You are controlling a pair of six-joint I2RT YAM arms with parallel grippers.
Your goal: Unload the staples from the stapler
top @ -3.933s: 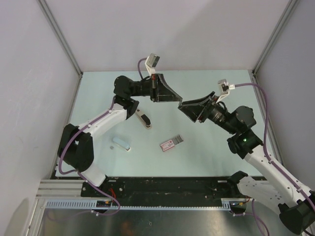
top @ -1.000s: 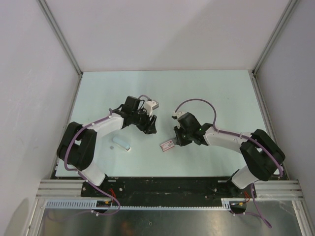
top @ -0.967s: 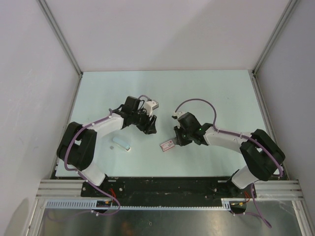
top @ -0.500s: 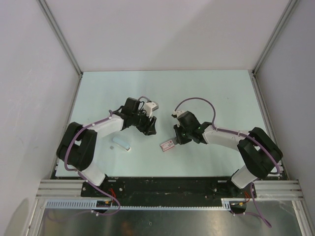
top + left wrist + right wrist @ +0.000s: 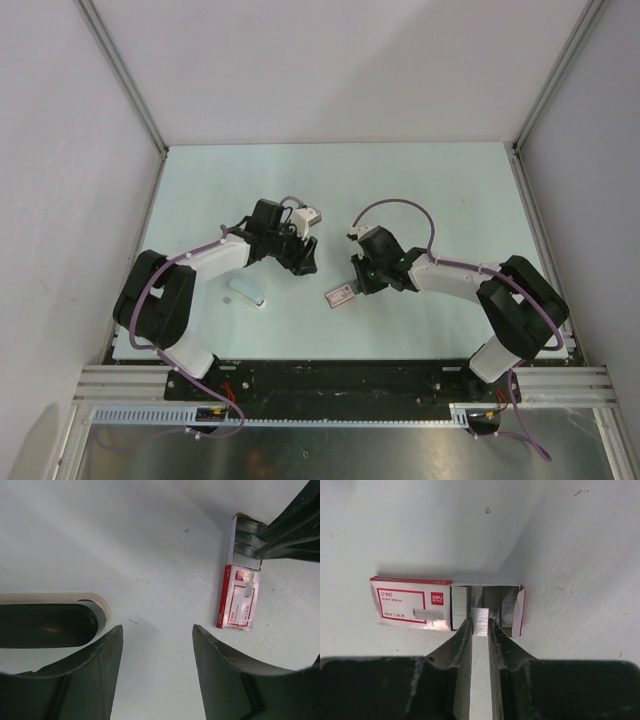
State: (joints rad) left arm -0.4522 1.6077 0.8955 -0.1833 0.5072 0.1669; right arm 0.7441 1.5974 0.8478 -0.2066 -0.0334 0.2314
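A red-and-white staple box (image 5: 412,607) lies flat on the table, its right end open. Grey strips of staples (image 5: 507,607) lie side by side inside it. My right gripper (image 5: 480,622) is shut on one staples strip (image 5: 480,616) at the box's open end. From above, that box (image 5: 343,294) lies just left of the right gripper (image 5: 362,283). My left gripper (image 5: 156,628) is open over bare table, nothing between its fingers. A black, cream-rimmed body that looks like the stapler (image 5: 50,625) lies beside its left finger. The box (image 5: 239,597) is off to its right.
A small light-blue object (image 5: 246,292) lies on the table left of the left gripper (image 5: 303,262). The right gripper's fingers (image 5: 285,535) reach into the left wrist view at top right. Side walls enclose the table.
Both arms have come down from raised poses to the table surface. Over the last second the right arm shifted only slightly and both grippers kept their widths.
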